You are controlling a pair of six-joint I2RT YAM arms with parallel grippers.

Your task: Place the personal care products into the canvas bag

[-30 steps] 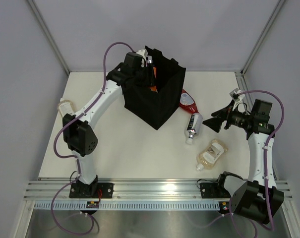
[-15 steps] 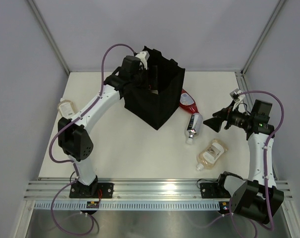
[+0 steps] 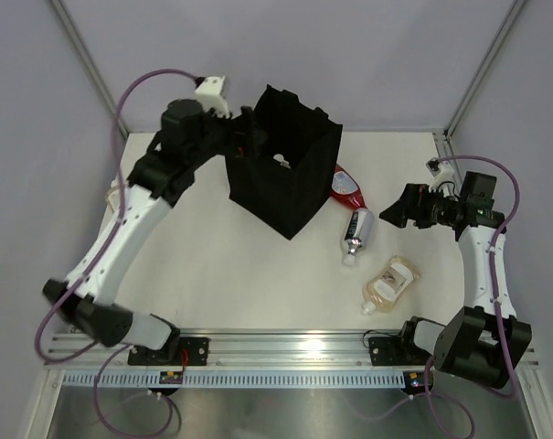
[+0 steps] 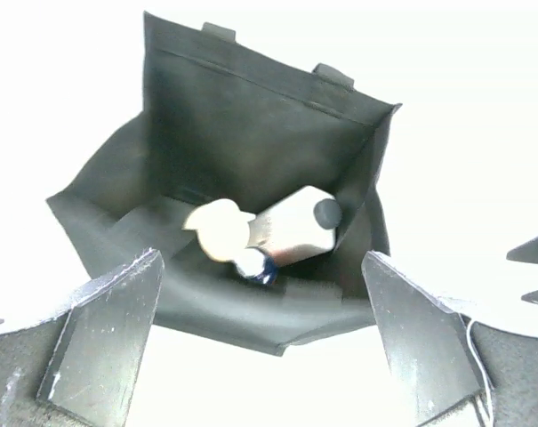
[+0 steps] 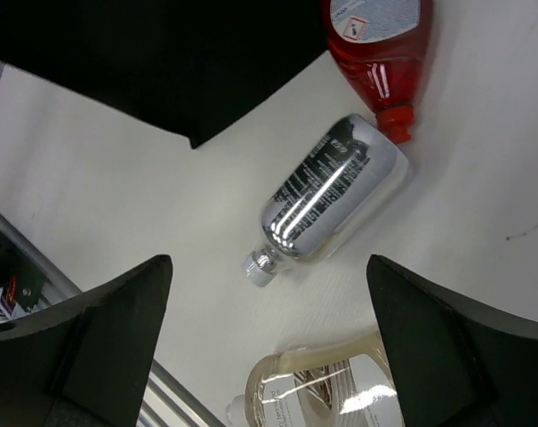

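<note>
Overhead, the left gripper (image 3: 244, 137) hung empty, jaws wide, over the bag's (image 3: 285, 187) left rim; bottles (image 4: 291, 233) lay inside. Right of the bag, a red bottle (image 3: 345, 186), silver bottle (image 3: 356, 233) and amber bottle (image 3: 392, 283) lay on open table (image 3: 212, 265) near the right gripper (image 3: 395, 212), likewise spread empty.

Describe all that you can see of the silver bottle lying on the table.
The silver bottle is shiny like metal, with black print along its side and a small silver cap. It lies flat on the white table, between the red bottle and the amber bottle. Its base seems to touch the red bottle's cap. Nothing holds it.
</note>
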